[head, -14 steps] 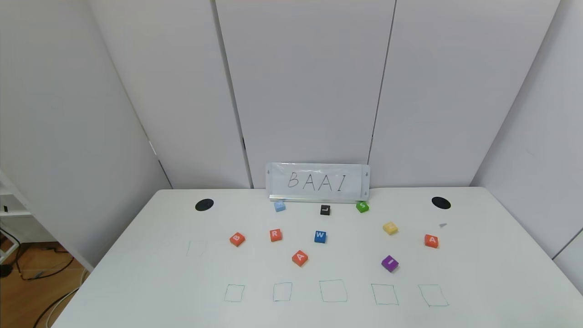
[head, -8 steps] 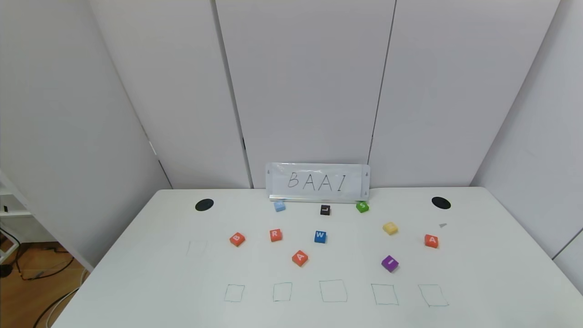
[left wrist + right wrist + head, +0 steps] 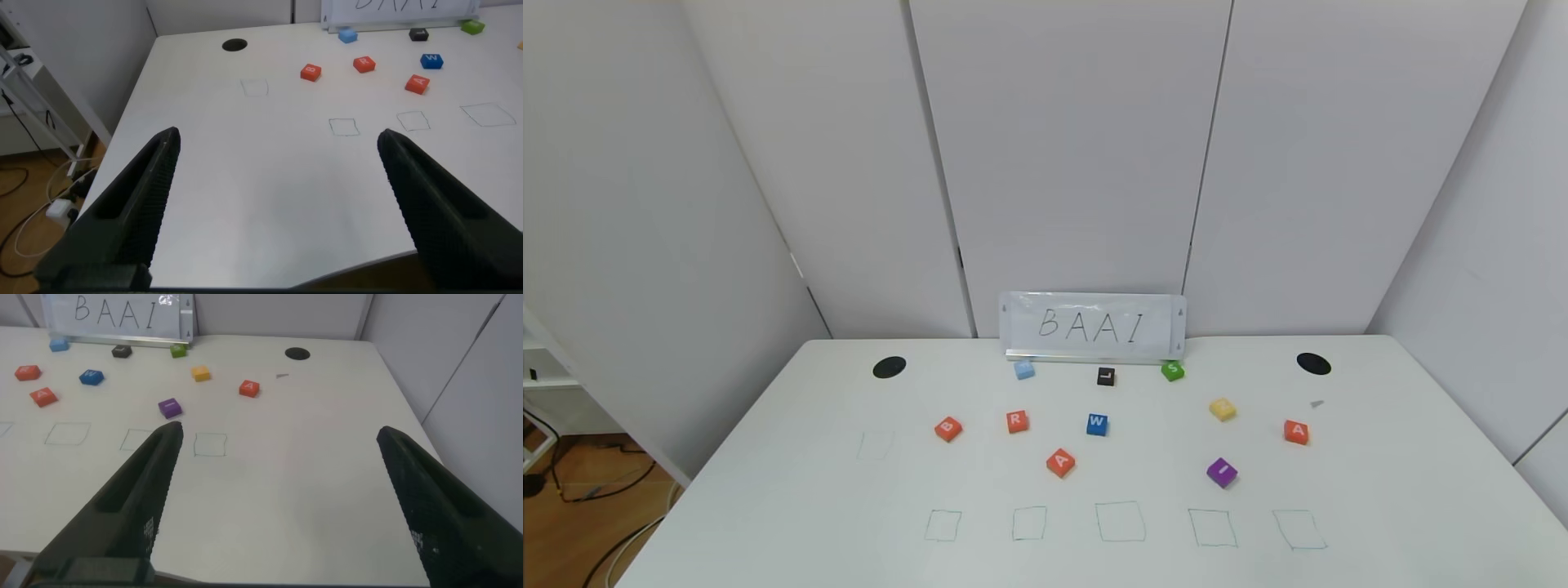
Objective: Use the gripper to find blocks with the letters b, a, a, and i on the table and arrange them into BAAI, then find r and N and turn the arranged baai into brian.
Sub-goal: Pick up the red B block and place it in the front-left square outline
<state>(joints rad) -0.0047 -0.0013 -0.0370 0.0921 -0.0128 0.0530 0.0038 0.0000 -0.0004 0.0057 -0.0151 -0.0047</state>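
Both black two-finger grippers hang released and empty, jaws spread wide: the left gripper (image 3: 274,204) over the left near edge of the large white rounded tabletop (image 3: 1380,457), the right gripper (image 3: 278,498) over the right near edge, and neither arm shows in the head view. Nothing is arranged yet, so the task looks to be at its very start, with the first pick still to be chosen. The row of thin green hand-drawn squares (image 3: 1120,522) near the front edge lies bare. The small orange-red cube lettered B (image 3: 947,428) sits at the left, just beside it the orange-red cube lettered R (image 3: 1016,421), then the blue W cube (image 3: 1097,424). One orange-red A cube (image 3: 1060,462) lies nearer the squares, the other orange-red A cube (image 3: 1296,431) far right, and the purple I cube (image 3: 1222,472) between them. The cubes look matte, soft-edged and light, easy to pinch across flat sides. Likely the left gripper reaches for B first, squaring its jaws to the cube's turned faces. A white BAAI sign (image 3: 1092,327) stands behind.
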